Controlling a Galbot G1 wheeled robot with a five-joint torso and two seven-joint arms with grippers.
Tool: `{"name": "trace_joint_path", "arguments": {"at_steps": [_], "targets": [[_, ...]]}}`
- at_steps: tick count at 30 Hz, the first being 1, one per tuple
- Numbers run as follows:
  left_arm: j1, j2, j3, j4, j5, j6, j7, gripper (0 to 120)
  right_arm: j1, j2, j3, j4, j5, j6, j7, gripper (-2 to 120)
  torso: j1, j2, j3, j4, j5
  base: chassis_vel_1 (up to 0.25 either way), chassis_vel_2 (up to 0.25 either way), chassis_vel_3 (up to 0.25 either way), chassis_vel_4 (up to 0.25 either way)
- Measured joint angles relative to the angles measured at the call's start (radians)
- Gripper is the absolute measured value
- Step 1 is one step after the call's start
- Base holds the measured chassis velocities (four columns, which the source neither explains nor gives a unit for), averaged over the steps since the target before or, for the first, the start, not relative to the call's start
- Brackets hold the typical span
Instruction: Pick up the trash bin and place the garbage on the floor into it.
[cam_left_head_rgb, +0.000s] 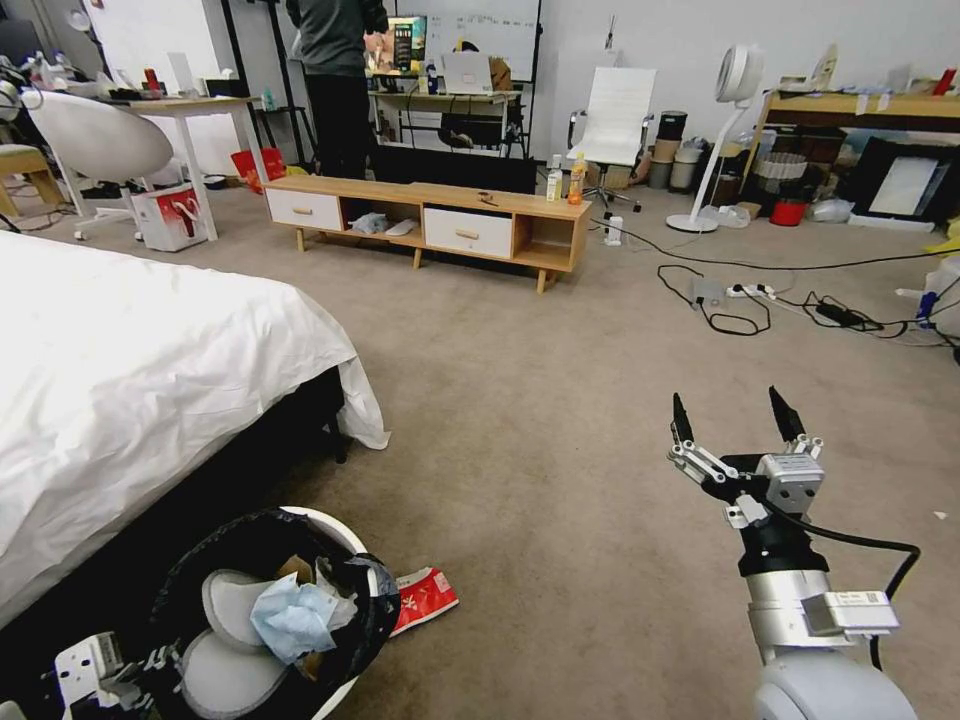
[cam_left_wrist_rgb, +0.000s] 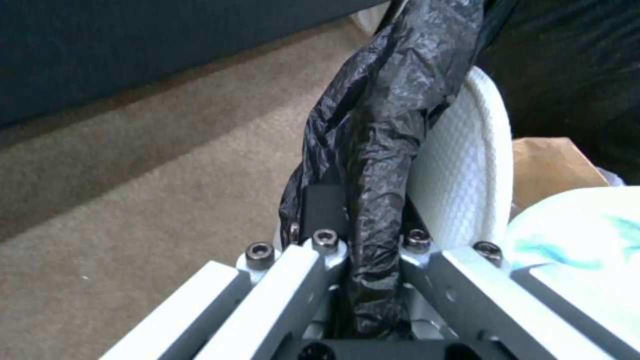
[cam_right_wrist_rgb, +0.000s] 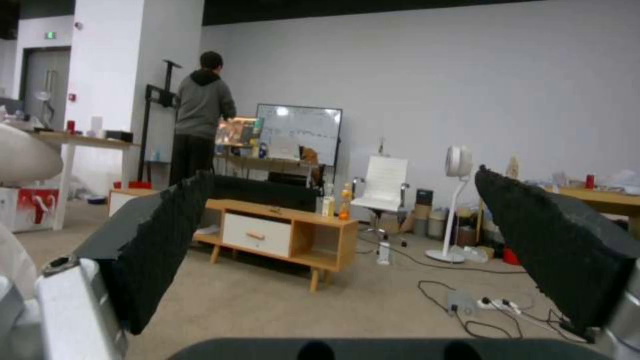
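Down at the robot's lower left, the left gripper (cam_left_wrist_rgb: 353, 250) is clamped at the rim of the trash bin (cam_left_head_rgb: 345, 535), its jaws pinched over the black bag liner (cam_left_wrist_rgb: 380, 125) (the wrist view shows the plastic bunched between them). Inside the bin lie a light blue face mask (cam_left_head_rgb: 292, 617), a bit of brown paper bag (cam_left_wrist_rgb: 550, 167) and the white inner flaps (cam_left_head_rgb: 232, 600). Just beside the bin, on the floor (cam_left_head_rgb: 560, 400), rests a red-white snack wrapper (cam_left_head_rgb: 425, 597), partly tucked under the bin's edge. A bed (cam_left_head_rgb: 130, 370) with a white sheet stands on the left, close to the bin. Over on the right, the right gripper (cam_left_head_rgb: 738, 415) hangs above bare carpet with its fingers spread wide apart, empty, well away from the wrapper.
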Motion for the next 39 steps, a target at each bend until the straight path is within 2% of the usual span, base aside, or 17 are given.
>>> {"name": "trace_joint_path", "arguments": {"at_steps": [12,21,39], "targets": [[0.005,-0.002,-0.013,-0.004,-0.002,0.0,-0.002,1,0.003,-0.005,-0.006,-0.007,-0.001,0.02,-0.009,100,0.0,0.0,0.0,-0.0003,0.0006,-0.157,-0.148,0.149,0.138],[0.015,0.0,-0.029,-0.009,-0.007,-0.003,-0.006,1,-0.002,-0.005,-0.008,-0.008,-0.005,0.032,-0.015,100,0.0,0.0,0.0,0.0001,-0.0002,0.029,0.032,-0.006,-0.007],[0.014,-0.004,-0.029,-0.011,-0.008,-0.007,-0.006,1,0.0,-0.004,-0.008,-0.021,-0.006,0.043,-0.015,100,0.0,0.0,0.0,0.0001,0.0002,0.042,0.044,0.042,0.047]]}}
